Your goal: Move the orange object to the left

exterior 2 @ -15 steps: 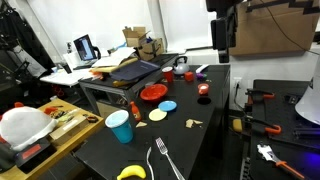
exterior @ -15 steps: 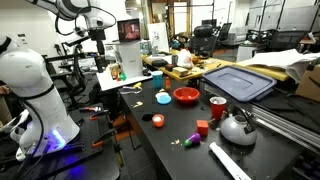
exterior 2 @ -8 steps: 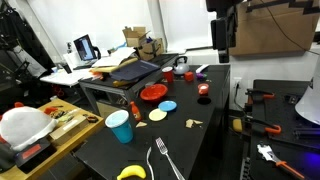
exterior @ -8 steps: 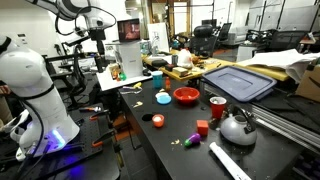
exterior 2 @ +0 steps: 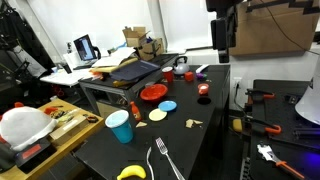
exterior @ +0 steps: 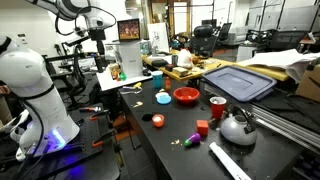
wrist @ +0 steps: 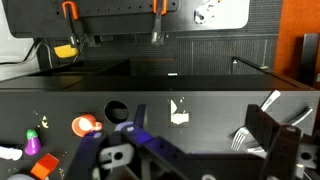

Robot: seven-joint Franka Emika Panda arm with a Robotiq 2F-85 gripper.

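Note:
The orange object is a small red-orange block [exterior: 202,128] on the black table [exterior: 170,135], between the kettle [exterior: 237,127] and a round orange piece with a pale centre [exterior: 157,121]. In the wrist view the block [wrist: 33,145] lies at the lower left, left of and below the round piece [wrist: 85,125]. I can make the block out in the exterior view that shows the blue cup. My gripper [exterior: 98,45] [exterior 2: 222,55] hangs high above the table, far from the block. Its fingers [wrist: 195,150] are open and empty.
A red bowl [exterior: 186,96], a red cup [exterior: 217,107], a blue disc [exterior: 163,98] and a white bar [exterior: 228,160] share the table. A blue cup [exterior 2: 120,126], a fork [exterior 2: 160,155], a banana [exterior 2: 131,172] and a pale yellow plate [exterior 2: 152,93] lie toward the other end.

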